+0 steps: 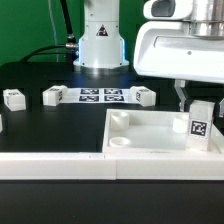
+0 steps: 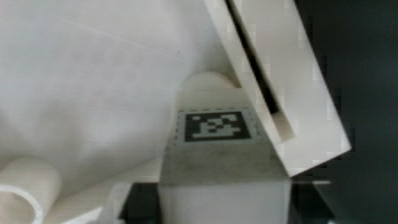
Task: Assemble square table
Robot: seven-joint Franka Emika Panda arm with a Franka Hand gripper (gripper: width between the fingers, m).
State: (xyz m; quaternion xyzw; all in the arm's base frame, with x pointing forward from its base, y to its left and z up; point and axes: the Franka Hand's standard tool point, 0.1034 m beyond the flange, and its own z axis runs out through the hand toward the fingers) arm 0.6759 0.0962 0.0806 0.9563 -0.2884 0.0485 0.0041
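The square table's white tray-like top (image 1: 150,138) lies at the exterior view's right, with a round socket (image 1: 119,121) in its near-left corner. My gripper (image 1: 196,106) hangs over the top's right side, shut on a short white leg (image 1: 200,123) held upright with its tag facing out. In the wrist view the tagged leg (image 2: 217,130) fills the gap between the two dark fingers (image 2: 146,200) of my gripper (image 2: 222,205). Below it are the top's floor (image 2: 89,90), its raised rim (image 2: 267,70) and a socket (image 2: 27,185). Three more legs (image 1: 53,95) (image 1: 14,98) (image 1: 143,95) lie on the black table.
The marker board (image 1: 100,96) lies flat between two of the loose legs, in front of the robot base (image 1: 100,40). A long white rail (image 1: 50,160) runs along the front edge, touching the top's front side.
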